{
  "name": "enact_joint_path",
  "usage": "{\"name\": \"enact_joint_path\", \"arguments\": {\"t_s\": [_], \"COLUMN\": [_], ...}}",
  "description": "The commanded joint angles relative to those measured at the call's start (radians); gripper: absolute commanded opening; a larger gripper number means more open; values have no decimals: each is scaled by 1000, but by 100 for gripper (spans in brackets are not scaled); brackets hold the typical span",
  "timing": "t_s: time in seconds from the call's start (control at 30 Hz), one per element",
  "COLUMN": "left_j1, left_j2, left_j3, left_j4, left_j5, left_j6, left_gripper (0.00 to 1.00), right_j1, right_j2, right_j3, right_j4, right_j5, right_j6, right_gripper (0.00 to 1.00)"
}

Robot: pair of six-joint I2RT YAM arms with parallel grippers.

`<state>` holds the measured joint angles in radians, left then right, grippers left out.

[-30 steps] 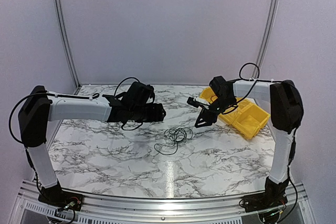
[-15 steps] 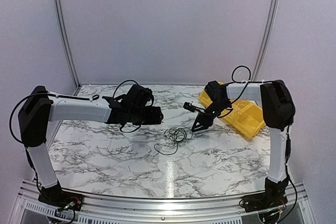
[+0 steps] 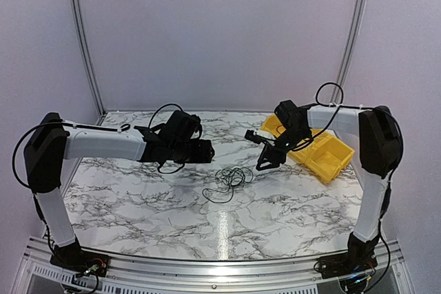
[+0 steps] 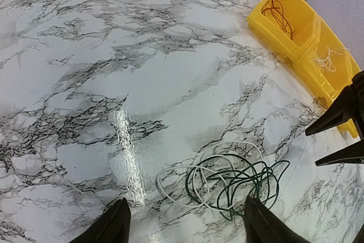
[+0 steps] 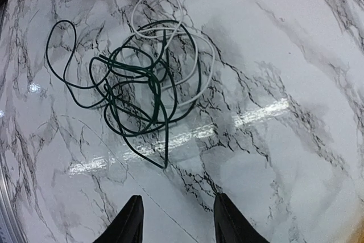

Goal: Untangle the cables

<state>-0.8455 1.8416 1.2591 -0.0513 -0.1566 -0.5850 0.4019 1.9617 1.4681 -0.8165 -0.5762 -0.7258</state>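
Marble tabletop point(image 3: 138, 197) is carrying the cables point(image 3: 231, 178), lying tangled near its centre, untouched. Above, the left gripper point(image 4: 185, 209) and the right gripper point(image 5: 176, 209) are hovering either side, both standing partly open and empty. Beyond, a yellow bin point(image 3: 324, 153) is sitting far right.

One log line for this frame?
left gripper: open, empty, hovering | right gripper: open, empty, hovering | cables: tangled heap on table, untouched | yellow bin: table's right rear
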Motion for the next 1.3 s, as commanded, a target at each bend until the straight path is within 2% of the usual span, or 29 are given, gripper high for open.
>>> {"name": "enact_joint_path", "arguments": {"t_s": [0.0, 0.1, 0.2, 0.4, 0.47, 0.6, 0.73, 1.03, 1.27], "left_j1": [-3, -3, -4, -4, -4, -16, -32, -23, -6], "left_j2": [2, 2, 5, 49, 82, 169, 207, 372, 405], "left_j3": [29, 38, 45, 48, 53, 99, 100, 228, 202], "left_j4": [-5, 7, 12, 67, 104, 126, 237, 240, 239], "left_j5": [30, 86, 102, 143, 187, 238, 243, 254, 187], "left_j6": [25, 47, 48, 31, 22, 26, 58, 28, -52], "left_gripper": [72, 71, 71, 71, 71, 71, 72, 71, 68], "right_j1": [46, 50, 51, 50, 51, 51, 51, 52, 51], "right_j2": [64, 108, 139, 105, 86, 72, 89, 56, -37], "right_j3": [41, 44, 44, 32, 32, 37, 64, 51, 67], "right_j4": [27, 60, 76, 109, 119, 143, 133, 136, 91], "right_j5": [-66, -61, -45, -70, -90, -142, -180, -219, -279], "right_j6": [55, 94, 111, 147, 163, 213, 239, 271, 252], "right_gripper": [43, 43, 37, 7, 1, 0, 0, 0, 0]}}
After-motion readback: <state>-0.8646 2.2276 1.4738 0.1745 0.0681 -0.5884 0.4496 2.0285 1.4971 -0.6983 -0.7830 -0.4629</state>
